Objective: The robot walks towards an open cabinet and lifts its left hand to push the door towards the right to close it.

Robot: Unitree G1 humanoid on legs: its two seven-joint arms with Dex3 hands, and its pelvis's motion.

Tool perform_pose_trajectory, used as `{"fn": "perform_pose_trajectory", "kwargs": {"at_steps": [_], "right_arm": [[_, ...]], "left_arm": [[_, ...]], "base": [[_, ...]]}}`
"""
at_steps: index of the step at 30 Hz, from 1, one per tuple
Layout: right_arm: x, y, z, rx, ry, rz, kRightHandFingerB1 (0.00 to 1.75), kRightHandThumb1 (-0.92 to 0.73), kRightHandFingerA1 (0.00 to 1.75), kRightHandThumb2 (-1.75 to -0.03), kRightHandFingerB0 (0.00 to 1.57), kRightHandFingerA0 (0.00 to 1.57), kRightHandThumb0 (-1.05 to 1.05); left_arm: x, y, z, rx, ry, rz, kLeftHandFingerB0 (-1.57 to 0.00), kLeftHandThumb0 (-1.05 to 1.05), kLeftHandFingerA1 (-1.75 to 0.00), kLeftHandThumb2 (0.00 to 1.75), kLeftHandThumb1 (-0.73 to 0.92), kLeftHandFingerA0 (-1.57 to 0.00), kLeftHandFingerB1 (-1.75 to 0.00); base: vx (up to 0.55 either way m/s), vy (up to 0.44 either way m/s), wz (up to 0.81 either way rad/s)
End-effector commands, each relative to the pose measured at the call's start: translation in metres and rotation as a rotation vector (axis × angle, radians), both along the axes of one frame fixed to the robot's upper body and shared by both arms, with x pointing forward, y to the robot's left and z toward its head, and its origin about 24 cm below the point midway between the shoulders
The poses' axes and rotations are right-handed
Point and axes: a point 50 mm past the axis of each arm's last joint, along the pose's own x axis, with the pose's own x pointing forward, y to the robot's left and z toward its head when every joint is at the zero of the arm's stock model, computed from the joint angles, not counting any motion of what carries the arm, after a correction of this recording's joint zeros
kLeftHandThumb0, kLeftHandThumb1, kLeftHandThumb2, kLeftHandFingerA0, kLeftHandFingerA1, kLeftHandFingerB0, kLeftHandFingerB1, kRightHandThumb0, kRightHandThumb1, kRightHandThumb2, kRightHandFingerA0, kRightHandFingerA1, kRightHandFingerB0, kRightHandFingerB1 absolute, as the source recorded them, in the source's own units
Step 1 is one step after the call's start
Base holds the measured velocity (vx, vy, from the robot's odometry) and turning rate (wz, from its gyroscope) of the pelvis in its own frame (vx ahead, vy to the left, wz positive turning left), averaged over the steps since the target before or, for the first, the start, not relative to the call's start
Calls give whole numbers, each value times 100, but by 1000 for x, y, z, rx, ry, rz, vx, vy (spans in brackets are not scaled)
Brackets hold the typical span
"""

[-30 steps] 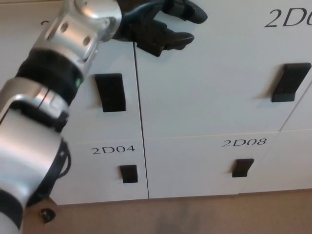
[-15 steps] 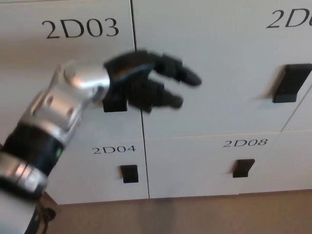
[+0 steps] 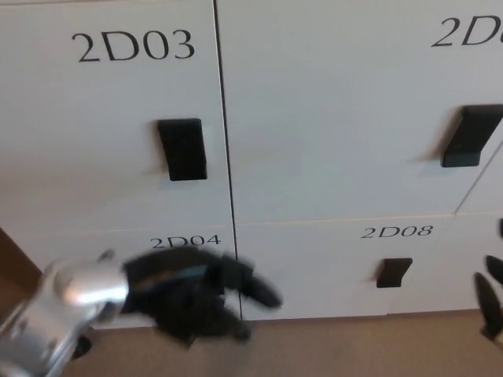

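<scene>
White cabinet doors fill the head view, and all of them look flush with one another. The door marked 2D03 (image 3: 110,173) carries a black handle (image 3: 182,149). Below it is the smaller door 2D04 (image 3: 118,243), partly hidden by my left hand (image 3: 196,297). That hand hangs low in front of it, blurred, open with its fingers apart and holding nothing. Only a sliver of my right hand (image 3: 489,297) shows at the right edge.
Right of the vertical seam are a large door with a black handle (image 3: 469,135) and the door 2D08 (image 3: 338,267) with a small handle (image 3: 392,272). Tan floor (image 3: 354,349) runs along the bottom. A brown patch (image 3: 12,259) shows at the left edge.
My left arm has dropped from the top of the doors down to the level of 2D04, uncovering the 2D03 label and handle. A bit of my right hand has appeared at the right edge.
</scene>
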Motion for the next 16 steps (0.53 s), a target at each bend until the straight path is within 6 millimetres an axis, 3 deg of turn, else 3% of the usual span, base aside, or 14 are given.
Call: {"fn": "perform_pose_trajectory", "kwargs": {"at_steps": [1,3,5,11,12,16], "right_arm": [[22,15,-27,-81,273,302,35,-77,41,-62,27,37,-44],[24,14,-29,-72,279,292,35,-77,41,-62,27,37,-44],[27,3,-41,-16,315,223,36,-77,41,-62,26,36,-44],[29,-18,-59,41,401,120,37,-79,38,-64,30,36,-45],[29,-23,-59,82,402,92,37,-76,40,-62,32,40,-53],[29,-32,-59,138,391,50,37,-75,40,-62,33,42,-52]], "left_arm": [[-36,108,-40,44,-10,656,-57,-42,-43,60,68,-64,-42],[-35,114,-44,50,-12,743,-57,-42,-43,60,68,-64,-42],[-33,135,-60,27,26,1021,-57,-45,-45,60,66,-66,-43],[-33,159,-68,-27,80,1228,-52,-47,-46,61,70,-62,-42],[-35,164,-69,-23,78,1244,-43,-43,-65,95,53,-61,-56],[-38,168,-70,-12,72,1254,-44,-42,-65,95,53,-62,-56]], "base": [[0,0,0],[0,0,0],[0,0,0],[0,0,2],[0,0,0],[0,0,0]]}}
